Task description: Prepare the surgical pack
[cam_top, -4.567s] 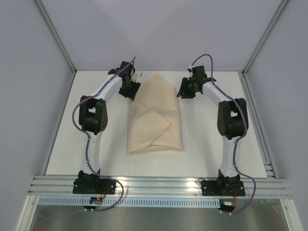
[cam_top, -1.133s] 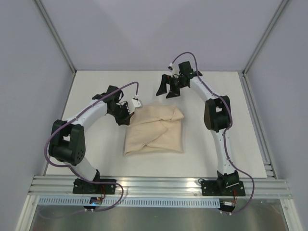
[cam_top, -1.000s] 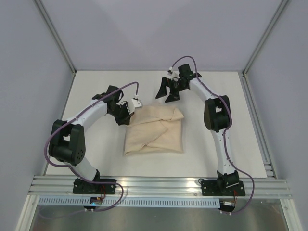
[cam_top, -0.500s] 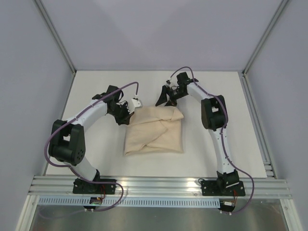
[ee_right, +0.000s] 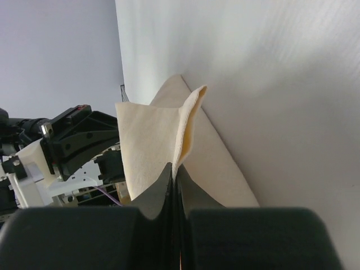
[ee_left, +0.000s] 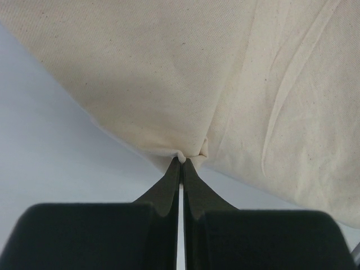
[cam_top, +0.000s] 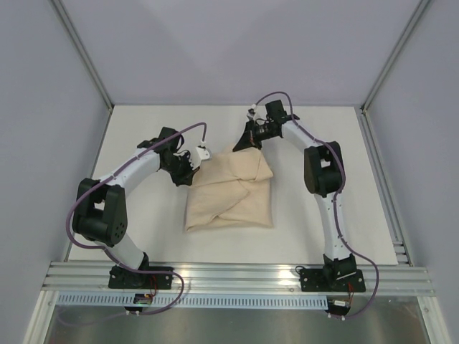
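The surgical pack (cam_top: 233, 192) is a folded beige cloth bundle in the middle of the white table. My left gripper (cam_top: 188, 174) is shut, pinching a bunched fold of the cloth (ee_left: 185, 154) at the bundle's far left corner. My right gripper (cam_top: 241, 146) is shut on the far top corner flap (ee_right: 183, 135), which stands lifted off the table. Both pairs of fingers meet tightly with cloth between them. Whatever lies inside the bundle is hidden.
The white table (cam_top: 143, 229) is walled by grey panels at the back and sides, with an aluminium rail (cam_top: 237, 276) along the near edge. In the right wrist view my left arm (ee_right: 62, 146) shows behind the raised flap.
My right gripper moved left to the bundle's far corner and shut on the flap. The left gripper shut on its fold and rose a little.
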{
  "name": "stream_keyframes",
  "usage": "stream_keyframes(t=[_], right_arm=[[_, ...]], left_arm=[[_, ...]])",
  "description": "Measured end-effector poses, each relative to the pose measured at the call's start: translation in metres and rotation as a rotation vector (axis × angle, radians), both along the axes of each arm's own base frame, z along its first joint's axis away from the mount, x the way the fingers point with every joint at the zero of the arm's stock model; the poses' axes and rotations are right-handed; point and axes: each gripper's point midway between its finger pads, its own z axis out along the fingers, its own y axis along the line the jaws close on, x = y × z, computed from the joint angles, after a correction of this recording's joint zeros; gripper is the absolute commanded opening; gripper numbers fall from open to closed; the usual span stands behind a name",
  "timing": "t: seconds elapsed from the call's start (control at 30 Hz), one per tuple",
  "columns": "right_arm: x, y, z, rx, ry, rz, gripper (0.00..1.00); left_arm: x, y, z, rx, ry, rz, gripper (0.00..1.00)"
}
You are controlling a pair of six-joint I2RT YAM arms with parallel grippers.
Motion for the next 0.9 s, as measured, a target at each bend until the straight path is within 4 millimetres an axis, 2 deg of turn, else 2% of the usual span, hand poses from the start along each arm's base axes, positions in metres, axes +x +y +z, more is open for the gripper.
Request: stream_keyframes(t=[0.03,0.13,0.17,0.23,0.33,0.43,0.5,0.6,0.63,0.67,0.73,0.9], right_arm=[[-0.001,-0.001,0.006,-0.001,-0.014,-0.002,0.0],[-0.005,-0.003,0.027,-0.001,-0.065,-0.008,0.01],[-0.008,-0.004,0.035,0.001,-0.087,-0.01,0.0],[-0.016,-0.005,0.05,0.009,-0.135,-0.01,0.01],[-0.038,-0.005,0.069,0.022,-0.192,-0.001,0.0],[-0.071,-0.002,0.076,0.026,-0.213,0.031,0.01],[-0.1,0.002,0.071,0.021,-0.212,0.064,0.0],[-0.145,0.004,0.052,0.008,-0.17,0.106,0.0],[-0.158,0.003,0.044,0.0,-0.154,0.118,0.0],[-0.168,0.002,0.036,-0.011,-0.135,0.126,0.01],[-0.186,-0.004,0.021,-0.039,-0.1,0.133,0.01],[-0.211,-0.016,0.001,-0.08,-0.09,0.145,0.0]], left_arm=[[0.0,0.0,0.0,0.001,-0.001,0.0,0.0],[0.001,0.001,0.0,0.004,-0.003,0.006,0.09],[0.001,0.001,0.0,0.006,-0.002,0.009,0.18],[0.001,0.002,0.0,0.01,0.0,0.02,0.23],[-0.001,0.003,0.001,0.016,0.016,0.035,0.24],[-0.004,0.004,0.001,0.02,0.028,0.04,0.24],[-0.005,0.006,0.002,0.026,0.032,0.042,0.24],[-0.007,0.008,0.003,0.034,0.031,0.045,0.26],[-0.008,0.009,0.004,0.037,0.029,0.046,0.32],[-0.009,0.01,0.005,0.04,0.027,0.047,0.43],[-0.011,0.012,0.008,0.046,0.024,0.06,0.53],[-0.016,0.015,0.014,0.057,0.035,0.083,0.61]])
